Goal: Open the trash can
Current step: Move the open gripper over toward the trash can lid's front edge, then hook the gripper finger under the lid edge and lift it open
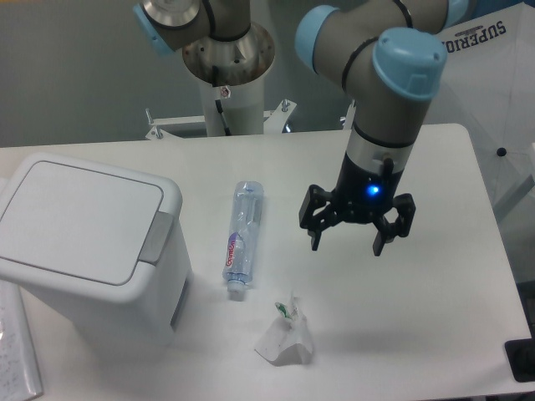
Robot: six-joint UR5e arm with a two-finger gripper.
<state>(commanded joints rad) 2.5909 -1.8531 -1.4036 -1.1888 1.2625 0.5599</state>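
The trash can (88,251) is a large white boxy bin at the left of the table. Its flat lid lies down shut, and a grey push tab (155,238) sits on its right edge. My gripper (347,245) hangs above the table right of centre, well to the right of the bin. It points down, open, with its two black fingers (316,236) spread wide and nothing between them.
A clear plastic bottle (241,238) lies on its side between the bin and my gripper. A crumpled white wrapper (285,338) sits near the front edge. Papers (15,355) lie at the front left corner. The arm's base column (227,75) stands behind the table.
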